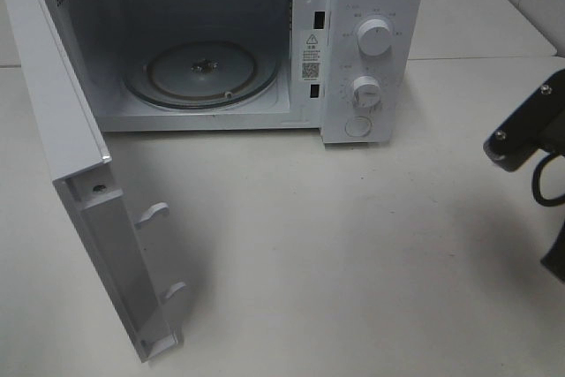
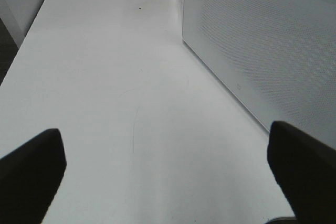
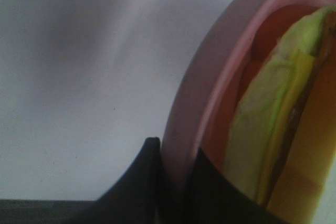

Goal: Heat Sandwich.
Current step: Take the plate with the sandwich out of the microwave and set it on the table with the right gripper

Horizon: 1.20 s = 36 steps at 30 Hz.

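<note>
In the right wrist view the sandwich [image 3: 262, 129] shows its pale yellow-green filling and lies on a round pink plate [image 3: 210, 77]. My right gripper [image 3: 176, 182] is shut on the plate's rim, one dark finger on each side. The exterior high view shows neither plate nor sandwich, only part of the right arm [image 1: 530, 139] at the right edge. My left gripper [image 2: 168, 177] is open above bare table, with nothing between its fingers [image 2: 31, 171]. The left arm is out of the exterior high view.
The white microwave [image 1: 371, 6] stands at the back with its door [image 1: 62, 130] swung wide open toward the front left. Its glass turntable [image 1: 199, 72] carries nothing. A perforated white panel [image 2: 262, 40] stands close beside the left gripper.
</note>
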Each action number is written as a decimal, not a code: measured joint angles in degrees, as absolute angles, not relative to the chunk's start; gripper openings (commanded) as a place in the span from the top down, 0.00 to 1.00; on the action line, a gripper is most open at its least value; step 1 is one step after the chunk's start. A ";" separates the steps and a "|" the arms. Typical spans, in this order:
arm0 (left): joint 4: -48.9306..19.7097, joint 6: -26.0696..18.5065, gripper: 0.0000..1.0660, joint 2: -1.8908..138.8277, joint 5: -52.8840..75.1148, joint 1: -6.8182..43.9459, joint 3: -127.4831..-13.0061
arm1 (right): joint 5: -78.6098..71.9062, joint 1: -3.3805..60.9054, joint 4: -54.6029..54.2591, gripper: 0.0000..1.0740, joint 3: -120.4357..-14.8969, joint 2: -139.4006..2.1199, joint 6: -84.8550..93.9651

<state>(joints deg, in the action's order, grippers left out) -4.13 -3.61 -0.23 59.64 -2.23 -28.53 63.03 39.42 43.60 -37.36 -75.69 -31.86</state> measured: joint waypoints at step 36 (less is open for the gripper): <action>-4.13 -3.61 0.05 -0.23 59.64 -2.23 -28.53 | 60.10 37.93 44.86 0.94 -46.52 -95.68 -44.63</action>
